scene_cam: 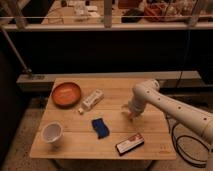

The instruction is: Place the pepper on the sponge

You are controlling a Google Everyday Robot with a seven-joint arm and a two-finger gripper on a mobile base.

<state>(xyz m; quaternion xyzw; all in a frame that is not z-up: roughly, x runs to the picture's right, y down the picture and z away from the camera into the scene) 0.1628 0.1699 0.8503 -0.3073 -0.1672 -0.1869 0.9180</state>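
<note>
**Gripper low over the right half of the table, pepper at its tip**

Camera view: A pale wooden table (pixel 112 86) is standing on a speckled floor (pixel 20 135). A dark wall is filling the space behind it, and a cluttered counter is running across the top, behind metal posts. A black cable (pixel 179 145) is looping on the floor to the right of the table.

An orange plate (pixel 66 94) is sitting at the far left of the table. A white tube (pixel 93 99) is lying just right of it, with a small white bit (pixel 80 111) near its end. A white cup (pixel 52 134) is standing at the near left. A black box (pixel 129 143) is lying at the near edge.

The white arm (pixel 167 104) is reaching in from the right. It is bending down so that the gripper (pixel 129 113) is hanging just over the right-centre of the tabletop. It is open.

The pepper (pixel 131 117) is showing only as a small orange sliver right at the gripper's tip, close to the wood. It is not being gripped. The sponge (pixel 100 127), dark blue and slightly bent, is lying flat near the table's middle. It is sitting left of and nearer than the gripper, apart from the pepper.
</note>
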